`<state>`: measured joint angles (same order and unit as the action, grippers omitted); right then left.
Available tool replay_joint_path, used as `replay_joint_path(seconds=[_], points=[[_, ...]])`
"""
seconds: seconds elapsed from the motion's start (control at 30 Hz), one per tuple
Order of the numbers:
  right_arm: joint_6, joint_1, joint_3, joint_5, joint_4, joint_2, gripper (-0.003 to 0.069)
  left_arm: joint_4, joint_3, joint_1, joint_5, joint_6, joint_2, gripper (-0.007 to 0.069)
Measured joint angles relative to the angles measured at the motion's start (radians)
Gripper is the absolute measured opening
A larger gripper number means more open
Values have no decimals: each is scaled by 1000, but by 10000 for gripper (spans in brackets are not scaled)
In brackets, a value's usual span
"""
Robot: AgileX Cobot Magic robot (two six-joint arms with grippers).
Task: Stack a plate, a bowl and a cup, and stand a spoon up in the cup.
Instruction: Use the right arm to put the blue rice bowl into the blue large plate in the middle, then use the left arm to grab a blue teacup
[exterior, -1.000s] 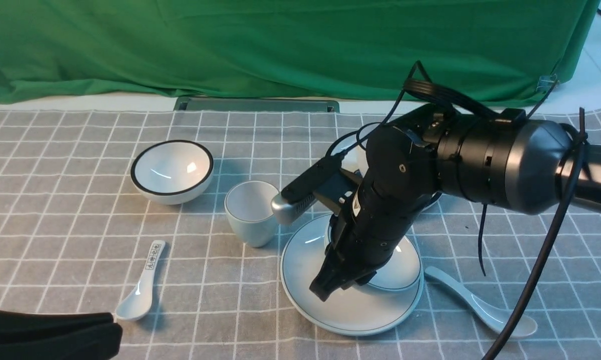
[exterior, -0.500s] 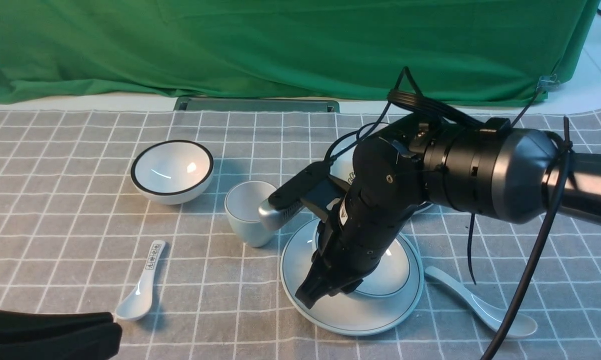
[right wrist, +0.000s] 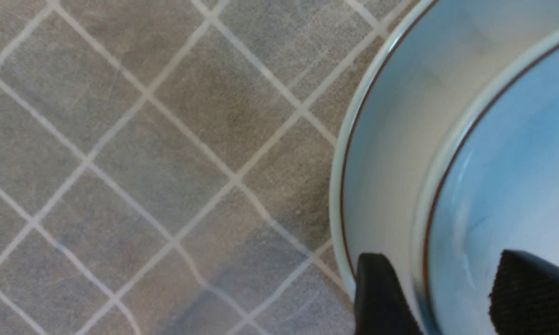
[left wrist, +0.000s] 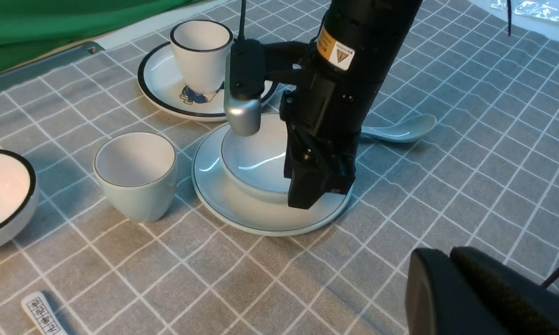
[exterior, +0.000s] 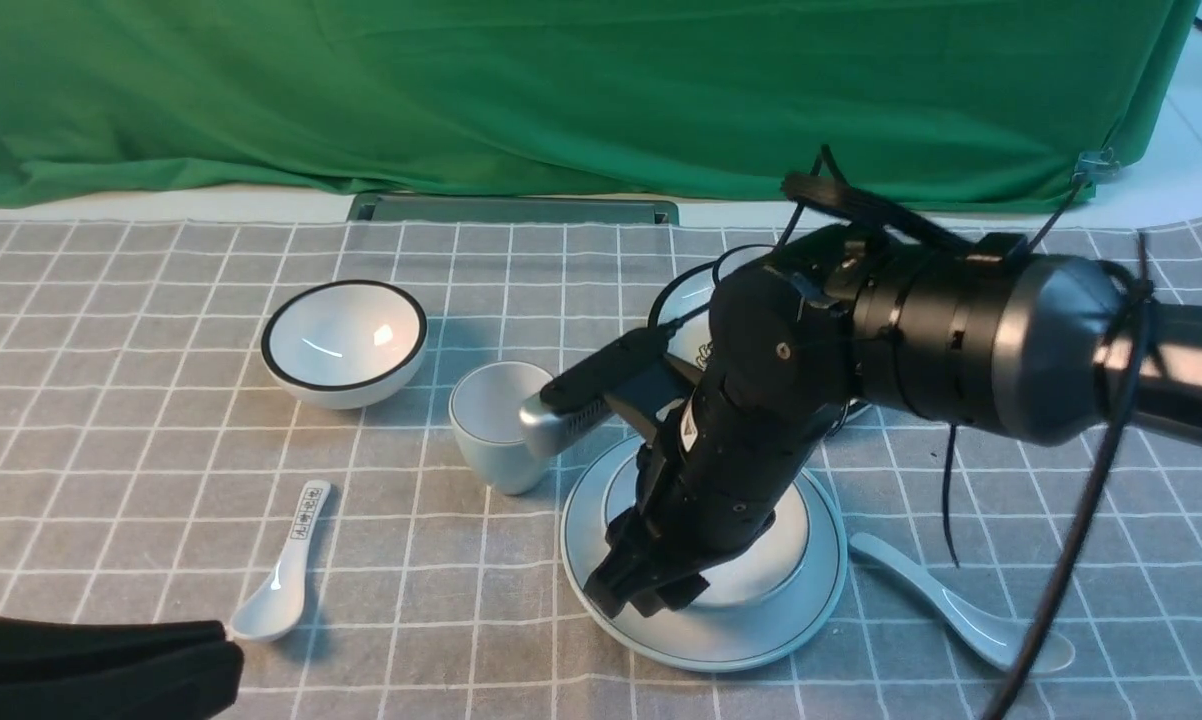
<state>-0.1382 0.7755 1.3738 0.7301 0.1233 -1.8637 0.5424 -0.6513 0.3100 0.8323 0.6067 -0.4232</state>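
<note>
The pale blue-grey plate (exterior: pixel 721 640) lies on the checked cloth with the shallow bowl (exterior: pixel 766 570) resting in it. My right gripper (exterior: pixel 641 595) is open and points down over the bowl's near-left edge. In the right wrist view its fingers straddle the bowl's rim (right wrist: pixel 442 263), one over the plate (right wrist: pixel 386 153), one inside the bowl (right wrist: pixel 516 163). The cup (exterior: pixel 496 425) stands upright just left of the plate. Right of the plate, the plain white spoon (exterior: pixel 961 610) lies flat. My left gripper (left wrist: pixel 447 260) is shut and empty, high above the table at the near left (exterior: pixel 226 655).
A white bowl with a black rim (exterior: pixel 344 340) sits at the far left. A small spoon with black characters (exterior: pixel 286 575) lies at the near left. Behind the stack, a black-rimmed white cup (left wrist: pixel 200 46) stands on a black-rimmed plate (left wrist: pixel 163 88). Green cloth hangs at the back.
My right gripper has opened, letting go of the bowl's rim, and has shifted slightly left and down. The bowl now rests in the plate. The left arm has not moved.
</note>
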Motion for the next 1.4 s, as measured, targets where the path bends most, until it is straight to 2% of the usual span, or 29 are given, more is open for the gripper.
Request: replay_joint_path(seconds=[0.17,0.27,0.4,0.43,0.47,0.57,0.63,0.83,1.07,1.23,1.33,1.4], points=[[0,0,0,35,0,120,367,-12,-5,0,-11,-28,-51,17],[-1,0,0,100,-3,241,361,-30,-29,0,24,-34,-161,17],[21,0,-53,171,-94,444,229,-31,-106,6,76,-34,-360,17],[24,0,-58,172,-100,453,221,-33,-114,7,76,-33,-377,17],[49,0,-100,180,-146,519,164,-40,-139,17,76,-32,-428,17],[112,0,-218,189,-227,658,62,-71,-195,65,75,-30,-552,17],[158,0,-316,194,-251,766,26,-114,-246,129,75,-32,-662,17],[247,0,-472,204,-262,980,23,-236,-390,216,86,-59,-869,17],[304,0,-556,228,-264,1151,23,-304,-583,218,130,-61,-1083,29],[309,0,-565,252,-265,1229,22,-398,-675,218,156,-61,-1191,97],[309,0,-565,260,-265,1248,22,-435,-690,218,150,-59,-1243,200],[309,0,-565,260,-266,1248,22,-440,-690,218,148,-56,-1258,239]])
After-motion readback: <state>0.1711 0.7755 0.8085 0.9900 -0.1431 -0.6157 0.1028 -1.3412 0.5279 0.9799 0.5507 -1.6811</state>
